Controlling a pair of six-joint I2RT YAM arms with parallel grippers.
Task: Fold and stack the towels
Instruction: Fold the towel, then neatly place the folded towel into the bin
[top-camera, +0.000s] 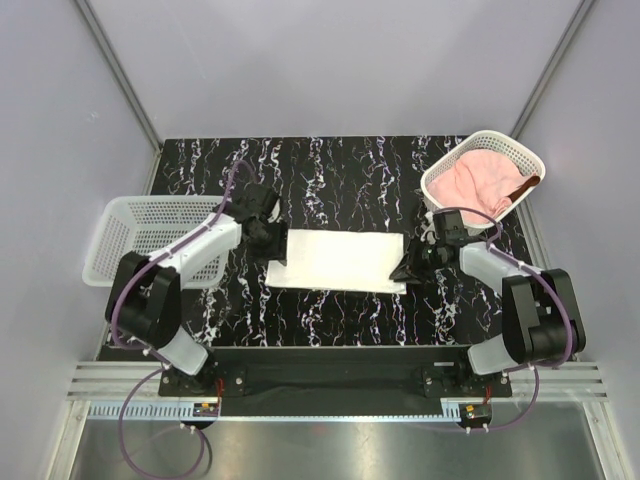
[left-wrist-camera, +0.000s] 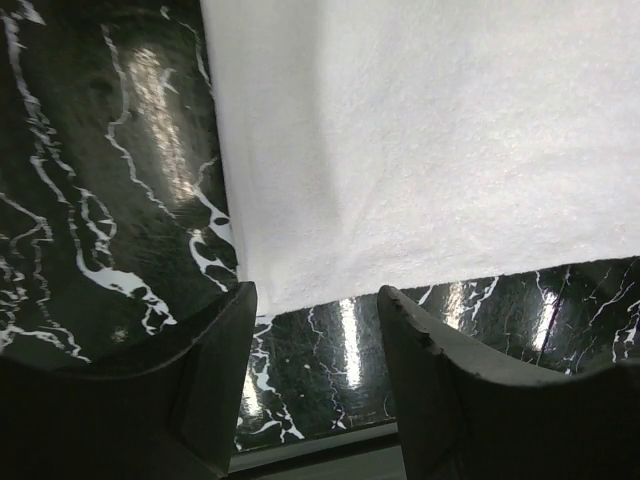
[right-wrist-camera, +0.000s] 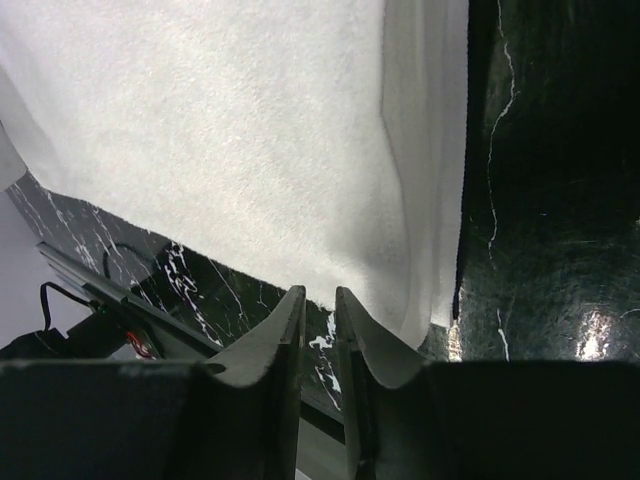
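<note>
White towel (top-camera: 340, 260): flat mid-bench (top-camera: 330, 165), between the arms.
Left end effector (left-wrist-camera: 315, 300): jaws well apart, empty, at a left corner.
Right end effector (right-wrist-camera: 318, 295): narrow gap, empty, tips just short of the hem.
Pink towel (top-camera: 468, 185), brown towel (top-camera: 526, 186): in basket (top-camera: 487, 134) (waiting).
Step, likely: pinch both ends together, lift level, match the edges.

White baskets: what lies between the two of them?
A white towel lies on the table, left gripper and right gripper at its ends, shown in the top view.
</note>
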